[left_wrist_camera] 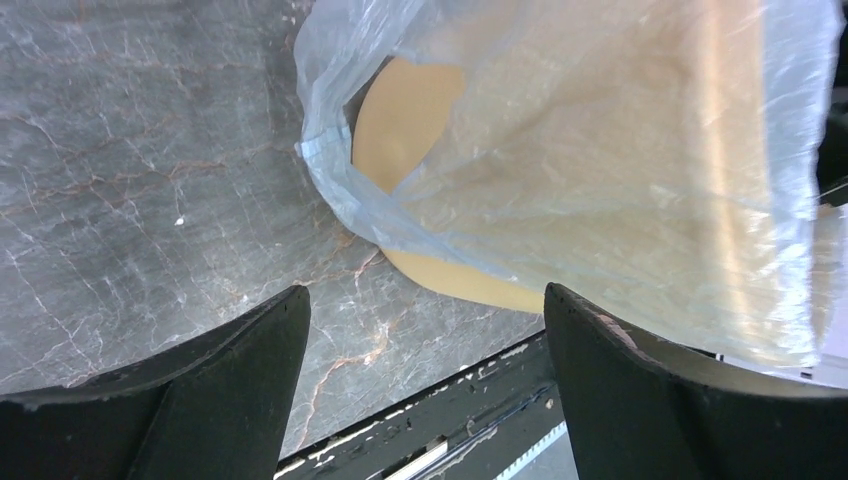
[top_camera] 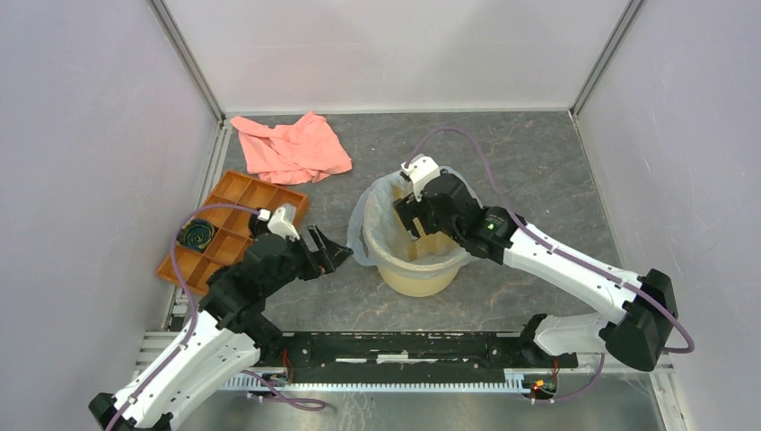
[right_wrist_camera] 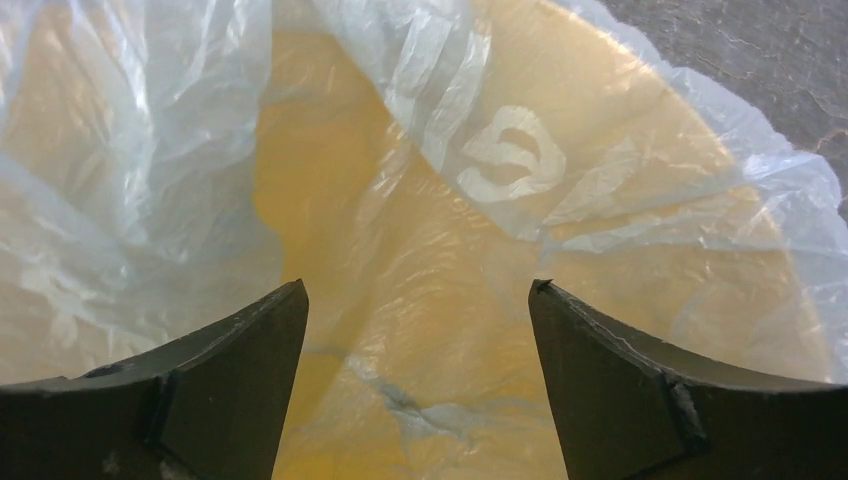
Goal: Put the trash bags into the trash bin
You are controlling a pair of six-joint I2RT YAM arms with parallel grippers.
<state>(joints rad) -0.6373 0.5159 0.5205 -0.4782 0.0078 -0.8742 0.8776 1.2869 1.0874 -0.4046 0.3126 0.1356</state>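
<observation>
The left claw (top_camera: 325,250), fingers spread apart, hovers above the counter (top_camera: 538,171) just left of the trash bin (top_camera: 422,271). The trash bags (top_camera: 363,226) line the bin, draped over its rim. The right claw (top_camera: 414,221), also apart, hangs at its mouth. A pink cloth (top_camera: 292,148) lies beyond.

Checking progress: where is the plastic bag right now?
In the top view, the bag lines the yellow bucket mid-frame, draped over its left rim, with the right pincer at its opening.
</observation>
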